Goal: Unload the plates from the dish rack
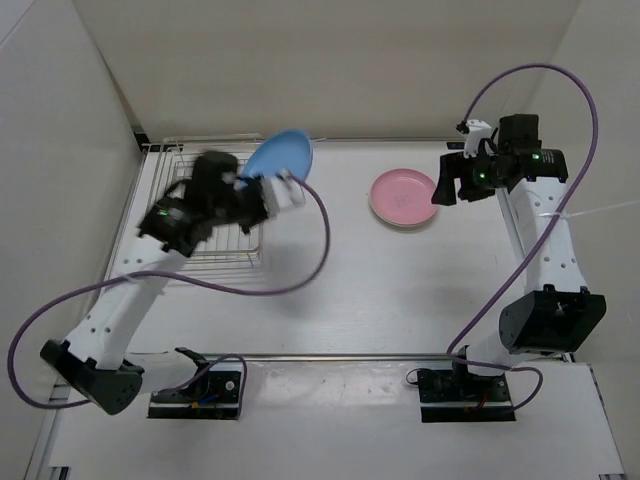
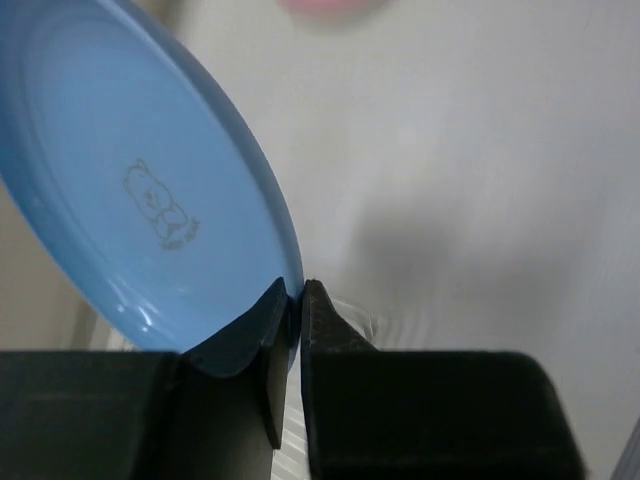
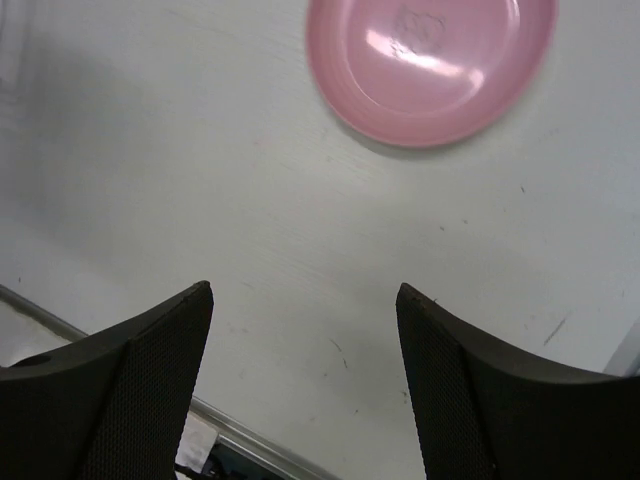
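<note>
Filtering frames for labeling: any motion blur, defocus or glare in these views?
Top external: left arm and left tool smeared by motion, right arm sharp. Left wrist: blue plate fairly crisp, background out of focus. Right wrist: pink plate slightly soft with glare patches, right tool fingers sharp.

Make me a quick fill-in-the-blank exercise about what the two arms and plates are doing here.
The left tool pinches the rim of a plate coloured ____.
The right tool hangs ____, holding nothing.
The pink plate lies flat on the table, nearer the ____ tool.
Missing: blue, open, right.
</note>
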### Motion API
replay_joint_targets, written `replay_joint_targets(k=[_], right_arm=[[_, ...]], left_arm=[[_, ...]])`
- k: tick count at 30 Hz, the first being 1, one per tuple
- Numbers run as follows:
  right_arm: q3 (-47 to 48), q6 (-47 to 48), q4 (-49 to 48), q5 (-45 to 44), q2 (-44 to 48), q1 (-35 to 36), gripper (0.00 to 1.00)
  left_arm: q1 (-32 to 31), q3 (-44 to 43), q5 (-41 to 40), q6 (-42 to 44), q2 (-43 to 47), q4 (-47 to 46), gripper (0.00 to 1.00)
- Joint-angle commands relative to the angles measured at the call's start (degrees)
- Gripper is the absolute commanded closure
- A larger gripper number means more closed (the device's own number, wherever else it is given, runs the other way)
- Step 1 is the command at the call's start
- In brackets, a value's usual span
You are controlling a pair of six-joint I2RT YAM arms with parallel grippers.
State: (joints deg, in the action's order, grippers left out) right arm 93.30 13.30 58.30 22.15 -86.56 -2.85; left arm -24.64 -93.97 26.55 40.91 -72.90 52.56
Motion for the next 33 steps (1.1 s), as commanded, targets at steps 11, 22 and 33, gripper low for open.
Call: replay_joint_targets(k=[11, 22, 33], right_arm=[[7.60, 4.89, 5.77, 2.39, 2.98, 12.95, 0.22], [4.79, 2.96, 1.81, 1.05, 4.83, 16.65, 0.22], [8.83, 4.37, 1.29, 3.08, 2.19, 21.13, 0.22]], left_arm=[[-42.58, 29.92, -64.87, 27.22, 1.64, -0.70, 0.89], [-50.14, 24.28, -67.33, 34.32, -5.14, -9.48, 0.89], [-54.81, 17.26, -66.19, 31.96, -8.74, -9.06, 0.89]])
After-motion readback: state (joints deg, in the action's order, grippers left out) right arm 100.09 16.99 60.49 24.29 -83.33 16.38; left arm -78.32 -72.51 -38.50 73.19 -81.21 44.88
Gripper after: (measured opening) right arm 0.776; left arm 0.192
